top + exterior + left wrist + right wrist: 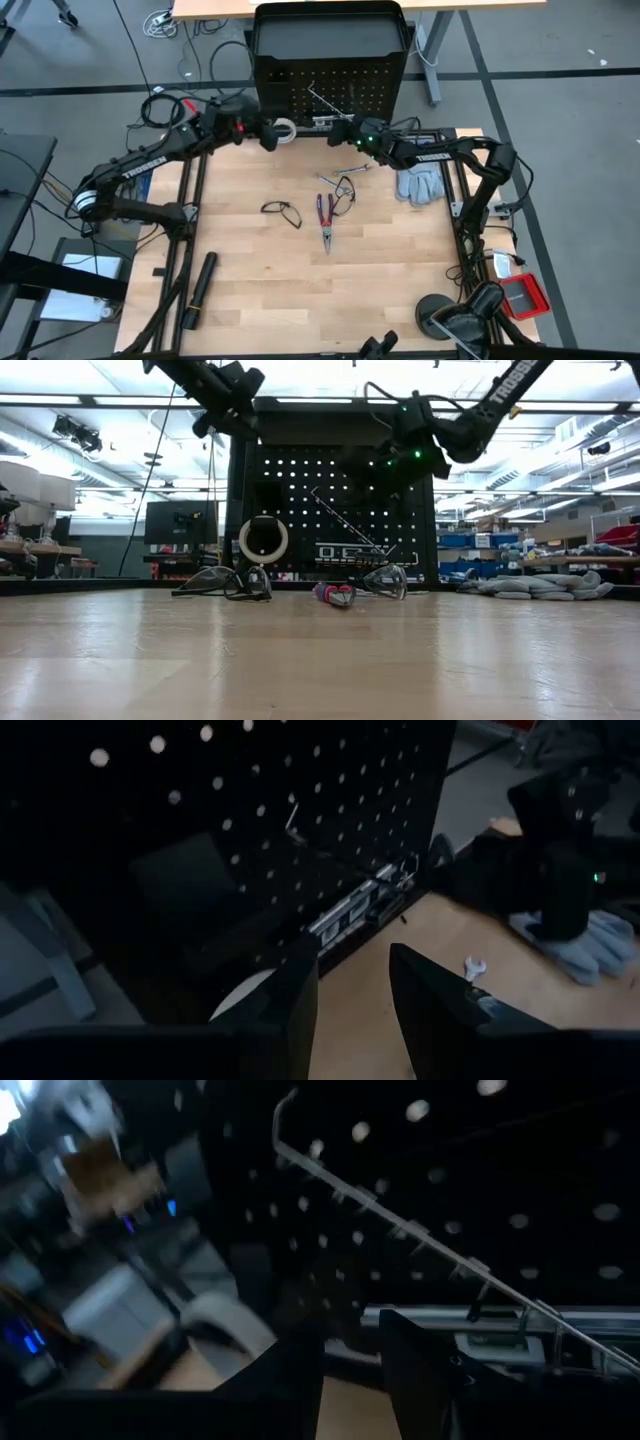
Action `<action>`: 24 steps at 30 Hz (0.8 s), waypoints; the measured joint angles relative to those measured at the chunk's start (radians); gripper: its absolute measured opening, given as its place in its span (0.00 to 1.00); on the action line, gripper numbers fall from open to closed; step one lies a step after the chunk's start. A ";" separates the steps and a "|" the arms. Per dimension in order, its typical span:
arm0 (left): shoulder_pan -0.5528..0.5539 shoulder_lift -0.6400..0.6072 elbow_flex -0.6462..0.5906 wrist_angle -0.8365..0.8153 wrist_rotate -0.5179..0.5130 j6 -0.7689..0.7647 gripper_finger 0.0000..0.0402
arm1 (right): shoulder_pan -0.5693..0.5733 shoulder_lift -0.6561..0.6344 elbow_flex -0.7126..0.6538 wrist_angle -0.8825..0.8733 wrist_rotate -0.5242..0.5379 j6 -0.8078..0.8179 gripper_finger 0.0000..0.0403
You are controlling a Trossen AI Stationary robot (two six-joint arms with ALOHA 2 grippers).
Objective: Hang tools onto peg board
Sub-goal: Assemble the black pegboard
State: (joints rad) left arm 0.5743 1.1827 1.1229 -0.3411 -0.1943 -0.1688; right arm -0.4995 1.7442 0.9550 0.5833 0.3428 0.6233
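Observation:
The black peg board (330,60) stands at the table's far edge. A white tape ring (263,540) hangs against its lower left face, clear of the table; the peg is hidden. A black strip with white squares (350,552) sits along the board's bottom. Pliers (326,222), two black-framed glasses (283,212) (345,190) and two small wrenches (360,171) lie on the table. My left gripper (352,960) is open, above and beside the ring. My right gripper (350,1325) is nearly closed on something in front of the board's lower middle.
A thin silver rod (400,1220) slants across the board's face near my right gripper. Grey gloves (420,184) lie at the table's right edge. A long black cylinder (198,290) lies near the left near corner. Bare wood spans the table's near half.

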 joint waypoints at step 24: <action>0.015 -0.005 -0.002 -0.016 0.004 -0.001 0.33 | -0.054 0.006 -0.131 0.170 0.027 0.069 0.30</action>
State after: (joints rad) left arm 0.5892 1.1782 1.1213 -0.3573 -0.1905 -0.1703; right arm -0.5536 1.7506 0.8238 0.7532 0.3694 0.6920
